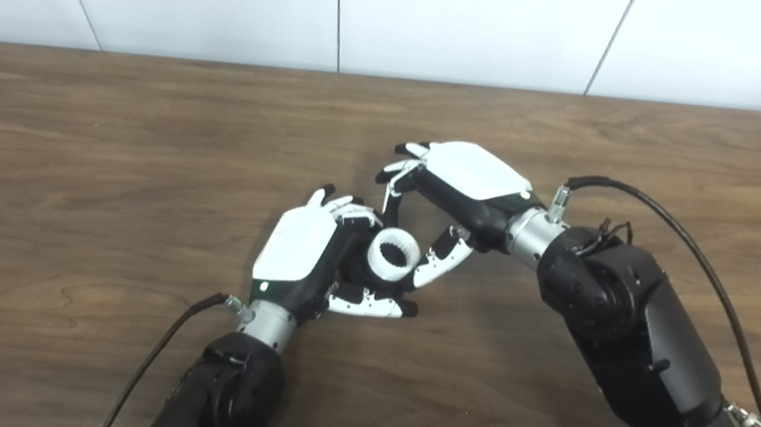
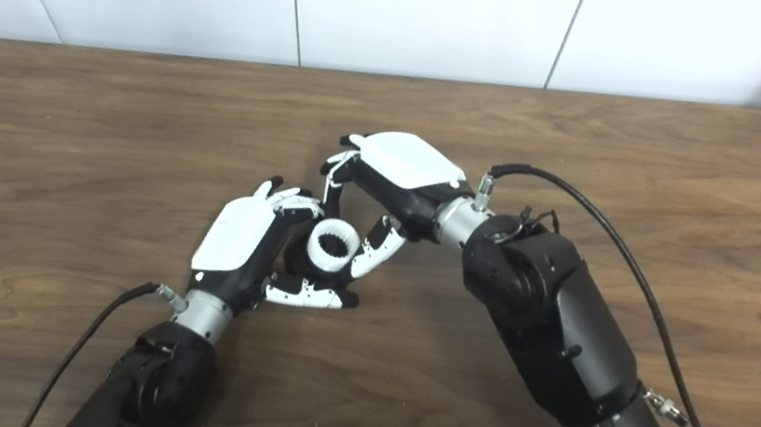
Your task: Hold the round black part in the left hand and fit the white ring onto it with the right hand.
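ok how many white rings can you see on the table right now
1. The white ring sits on the round black part held in the left hand, with the right hand around it. Hands could hide others.

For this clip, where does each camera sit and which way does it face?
Left eye view: on the head, looking down at the wooden table; left hand and right hand enter from the bottom.
Right eye view: beside it, same downward aim; everything sits further left in the picture.
Shared: the white ring on the round black part in the left hand, right fingers at it.
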{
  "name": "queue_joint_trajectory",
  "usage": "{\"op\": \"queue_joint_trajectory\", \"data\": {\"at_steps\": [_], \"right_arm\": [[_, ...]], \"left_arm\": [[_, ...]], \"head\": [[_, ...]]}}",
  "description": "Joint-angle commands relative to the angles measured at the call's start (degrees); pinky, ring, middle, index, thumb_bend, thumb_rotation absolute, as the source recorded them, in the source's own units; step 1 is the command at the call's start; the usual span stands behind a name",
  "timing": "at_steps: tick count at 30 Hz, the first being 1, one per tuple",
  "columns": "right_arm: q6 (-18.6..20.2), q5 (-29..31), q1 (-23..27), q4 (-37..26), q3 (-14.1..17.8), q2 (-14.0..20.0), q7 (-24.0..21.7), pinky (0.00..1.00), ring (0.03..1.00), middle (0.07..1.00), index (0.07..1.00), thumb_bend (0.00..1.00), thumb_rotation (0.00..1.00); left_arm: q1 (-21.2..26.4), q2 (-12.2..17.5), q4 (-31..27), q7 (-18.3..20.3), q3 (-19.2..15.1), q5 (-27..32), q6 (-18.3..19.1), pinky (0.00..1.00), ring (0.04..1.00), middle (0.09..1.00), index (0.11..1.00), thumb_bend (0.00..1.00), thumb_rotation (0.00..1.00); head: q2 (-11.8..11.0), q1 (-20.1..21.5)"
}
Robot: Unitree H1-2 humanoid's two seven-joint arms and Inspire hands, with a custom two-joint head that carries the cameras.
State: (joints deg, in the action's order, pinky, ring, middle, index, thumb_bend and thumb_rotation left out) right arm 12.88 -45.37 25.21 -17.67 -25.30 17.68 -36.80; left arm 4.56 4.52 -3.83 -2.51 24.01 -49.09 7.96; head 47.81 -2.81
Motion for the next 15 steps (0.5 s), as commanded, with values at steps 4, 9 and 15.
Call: {"op": "queue_joint_trajectory", "data": {"at_steps": [4,9,15], "right_arm": [[-1.6,-0.3,1.4,-0.5,0.0,-0.6,1.3,1.00,0.979,0.849,0.484,0.52,0.13],[-1.5,-0.3,1.6,-0.1,0.1,-0.9,1.3,1.00,0.980,0.850,0.484,0.52,0.13],[-1.3,-0.2,1.7,0.2,0.1,-1.3,1.6,1.00,0.983,0.851,0.484,0.52,0.13]], "left_arm": [[-0.2,0.3,1.2,1.0,0.5,-1.3,1.3,1.00,0.882,0.769,0.483,0.52,0.05],[-0.2,0.1,1.2,0.8,0.7,-1.4,1.3,1.00,0.875,0.767,0.483,0.52,0.05],[-0.3,0.1,1.3,0.7,0.8,-1.5,1.2,1.00,0.872,0.766,0.483,0.52,0.05]], "head": [[0.0,0.2],[0.1,0.1],[0.1,0.2]]}}
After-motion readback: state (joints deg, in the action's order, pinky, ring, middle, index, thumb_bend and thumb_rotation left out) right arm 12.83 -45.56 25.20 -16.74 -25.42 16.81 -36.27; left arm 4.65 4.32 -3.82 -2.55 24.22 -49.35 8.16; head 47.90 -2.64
